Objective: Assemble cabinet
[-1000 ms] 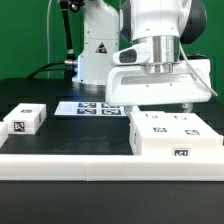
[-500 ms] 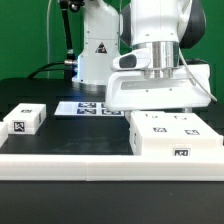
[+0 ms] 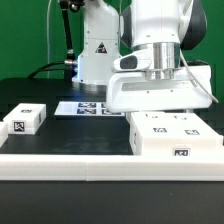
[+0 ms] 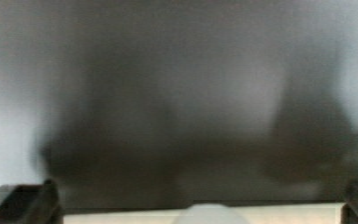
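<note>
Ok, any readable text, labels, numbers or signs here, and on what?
No words or numbers can be read.
Triangle sign on the robot base: symbol too small to read.
Tags on the cabinet body, small panel piece and marker board: black-and-white patterns, no text.
Wrist view: blurred, nothing legible.

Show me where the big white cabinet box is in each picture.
Exterior view: the cabinet body sits at the exterior view's right, beneath the gripper.
Wrist view: too blurred to tell; a pale patch may be it.
Shared landmark: the gripper, whose dark fingers flank that patch.
</note>
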Available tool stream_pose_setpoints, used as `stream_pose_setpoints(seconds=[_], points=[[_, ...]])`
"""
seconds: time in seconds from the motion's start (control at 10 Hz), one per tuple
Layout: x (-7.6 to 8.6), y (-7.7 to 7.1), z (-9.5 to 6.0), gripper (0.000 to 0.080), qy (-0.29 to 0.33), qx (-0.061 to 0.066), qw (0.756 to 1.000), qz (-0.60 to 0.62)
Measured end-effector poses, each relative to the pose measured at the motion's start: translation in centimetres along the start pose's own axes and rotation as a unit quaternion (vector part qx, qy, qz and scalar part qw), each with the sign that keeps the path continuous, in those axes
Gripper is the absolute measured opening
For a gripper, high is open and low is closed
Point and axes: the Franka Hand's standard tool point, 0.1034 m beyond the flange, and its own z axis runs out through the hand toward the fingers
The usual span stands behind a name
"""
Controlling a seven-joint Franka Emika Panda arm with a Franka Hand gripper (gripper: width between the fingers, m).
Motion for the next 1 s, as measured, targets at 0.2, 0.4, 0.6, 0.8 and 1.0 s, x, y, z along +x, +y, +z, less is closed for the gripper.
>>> stream_pose_setpoints(seconds=[0.2,0.4,0.6,0.8,1.0], points=[[0.01,0.1,0.04,0.0666,0.0,0.0,1.0,0.001],[-0.03,0.1,0.07,0.0392,0.0,0.0,1.0,0.0],[-0.05,0.21,0.1,0.0205,0.0,-0.001,1.0,-0.001],[-0.07,0.26,0.11,0.0205,-0.001,-0.001,1.0,-0.001],[-0.11,0.24,0.12,0.0049,-0.001,-0.001,1.0,-0.001]])
